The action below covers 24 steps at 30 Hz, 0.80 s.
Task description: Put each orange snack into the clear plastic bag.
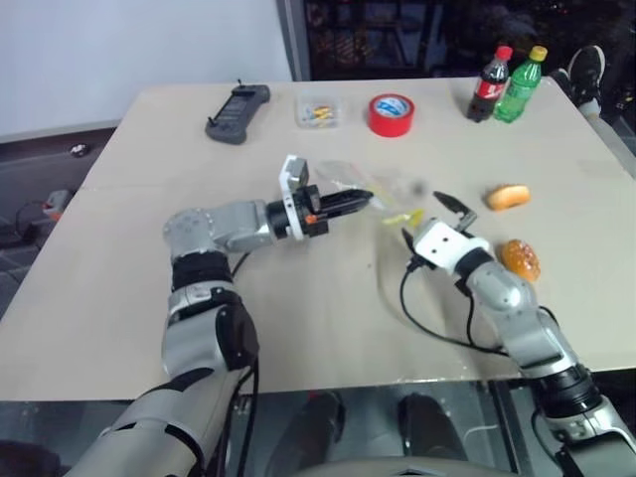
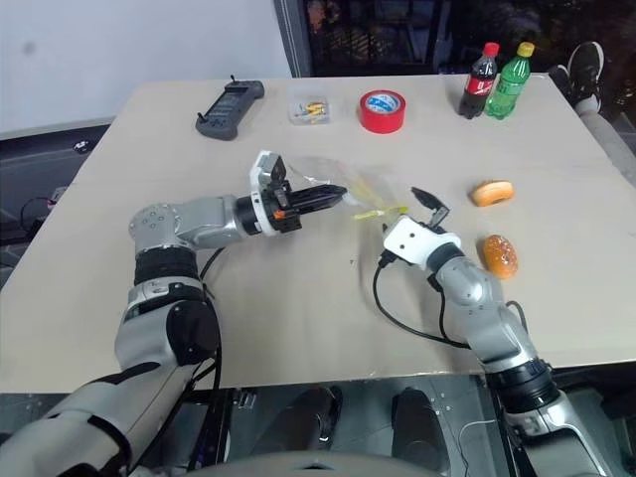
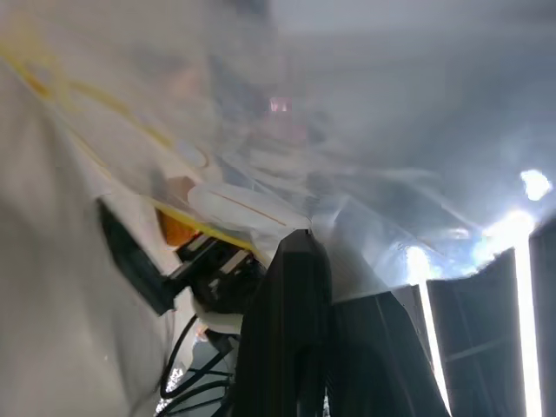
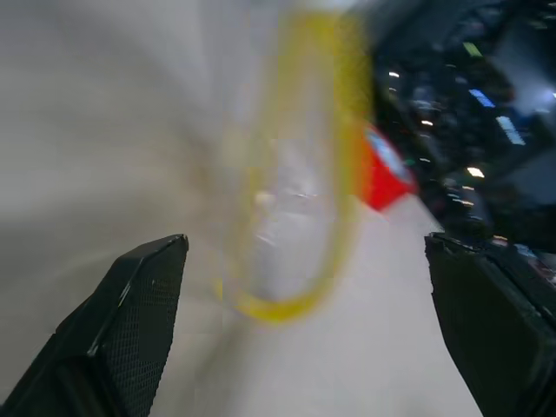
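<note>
Task status: neither snack is bagged. The elongated light orange snack [image 1: 507, 197] and the rounder, darker orange snack [image 1: 520, 258] both lie on the tabletop [image 1: 149, 298] to the robot's right, near each other but apart, and well clear of the bag. Both transfers remain to be done.

The clear plastic bag [image 2: 368, 194] is at mid-table, its yellow strip [image 2: 383, 212] facing the right arm. One end appears raised off the tabletop.

Left end effector [image 1: 356, 200] — fingers closed, gripping one edge of the bag. In the left wrist view the crinkled film drapes directly over the closed black fingers [image 3: 291, 330].

Right end effector [image 1: 429, 221] — fingers spread wide and holding nothing. It sits just beside the strip end of the bag; in the right wrist view the yellow loop of the bag mouth [image 4: 295, 191] lies between the two fingers, though contact cannot be confirmed.

Judgement: the current step is likely presenting or opening the bag mouth before any snack is picked up.
</note>
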### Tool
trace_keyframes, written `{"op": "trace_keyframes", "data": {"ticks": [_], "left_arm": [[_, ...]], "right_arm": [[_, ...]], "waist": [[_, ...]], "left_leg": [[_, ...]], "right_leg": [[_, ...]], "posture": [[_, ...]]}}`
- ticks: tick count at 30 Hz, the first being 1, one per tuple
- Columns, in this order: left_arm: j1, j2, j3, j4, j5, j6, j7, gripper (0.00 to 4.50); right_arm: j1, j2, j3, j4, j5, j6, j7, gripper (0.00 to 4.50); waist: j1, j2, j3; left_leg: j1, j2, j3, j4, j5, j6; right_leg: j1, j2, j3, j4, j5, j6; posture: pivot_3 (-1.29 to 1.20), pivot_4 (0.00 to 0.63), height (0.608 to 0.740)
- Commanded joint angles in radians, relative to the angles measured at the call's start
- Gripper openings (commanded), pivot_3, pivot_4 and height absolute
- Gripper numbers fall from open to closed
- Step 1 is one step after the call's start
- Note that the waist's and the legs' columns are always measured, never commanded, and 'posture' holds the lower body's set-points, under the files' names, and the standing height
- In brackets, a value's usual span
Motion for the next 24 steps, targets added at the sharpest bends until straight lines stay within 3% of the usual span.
{"op": "trace_keyframes", "data": {"ticks": [1, 7, 9, 13, 17, 18, 21, 24], "left_arm": [[0.016, 0.000, 0.024, -0.068, -0.121, 0.006, 0.090, 0.00], [0.098, 0.006, -0.031, -0.170, -0.358, -0.077, 0.265, 0.00], [0.140, 0.027, -0.064, -0.235, -0.418, -0.124, 0.308, 0.00], [0.195, 0.071, -0.132, -0.369, -0.380, -0.189, 0.310, 0.00], [0.229, 0.214, -0.279, -0.643, -0.063, -0.270, 0.103, 1.09], [0.243, 0.263, -0.343, -0.724, 0.028, -0.317, 0.023, 1.61], [0.332, 0.510, -0.640, -1.008, 0.501, -0.679, -0.266, 2.93], [0.404, 0.580, -0.714, -1.127, 0.714, -0.907, -0.370, 2.93]], "right_arm": [[-0.044, 0.023, -0.029, 0.025, 0.053, -0.052, 0.019, 2.64], [-0.110, 0.049, -0.049, 0.110, 0.095, -0.098, 0.031, 0.14], [-0.134, 0.045, -0.058, 0.138, 0.099, -0.109, 0.035, 0.06], [-0.181, 0.021, -0.082, 0.176, 0.104, -0.112, 0.049, 0.06], [-0.278, -0.032, -0.081, 0.216, 0.064, -0.058, 0.084, 0.00], [-0.296, -0.042, -0.077, 0.228, 0.058, -0.048, 0.093, 0.00], [-0.374, -0.071, -0.048, 0.271, 0.029, -0.014, 0.148, 0.00], [-0.447, -0.077, -0.018, 0.326, -0.006, 0.011, 0.182, 0.00]], "waist": [[-0.001, 0.000, 0.000], [-0.002, 0.000, 0.000], [-0.002, 0.000, 0.000], [-0.001, 0.000, 0.000], [-0.003, 0.000, 0.001], [-0.003, 0.000, 0.001], [-0.009, 0.000, 0.001], [-0.013, 0.002, 0.001]], "left_leg": [[0.000, 0.000, 0.000, 0.000, 0.000, 0.000], [0.000, 0.000, 0.001, 0.000, 0.000, 0.000], [0.000, 0.000, 0.001, 0.000, 0.000, 0.000], [0.000, 0.000, 0.004, 0.000, 0.000, 0.000], [0.000, 0.000, 0.008, 0.000, 0.000, 0.000], [0.000, 0.000, 0.011, 0.000, 0.000, 0.000], [0.002, 0.002, 0.017, -0.002, 0.000, 0.000], [0.006, 0.004, 0.025, -0.012, 0.000, 0.000]], "right_leg": [[0.000, 0.000, 0.000, 0.000, 0.000, 0.000], [0.000, 0.000, 0.002, 0.001, 0.000, 0.000], [-0.001, 0.000, 0.002, 0.001, 0.000, 0.000], [-0.001, 0.001, 0.005, 0.003, 0.000, -0.001], [-0.003, 0.001, 0.008, 0.006, 0.000, -0.001], [-0.005, 0.001, 0.010, 0.007, 0.001, -0.001], [-0.005, 0.002, 0.013, 0.007, 0.000, -0.002], [-0.006, 0.003, 0.019, 0.001, 0.002, -0.003]], "posture": [[0.00, 0.150, 0.740], [0.00, 0.150, 0.740], [0.00, 0.150, 0.740], [0.00, 0.150, 0.740], [0.00, 0.150, 0.740], [0.00, 0.150, 0.740], [0.00, 0.150, 0.740], [0.00, 0.150, 0.740]]}}
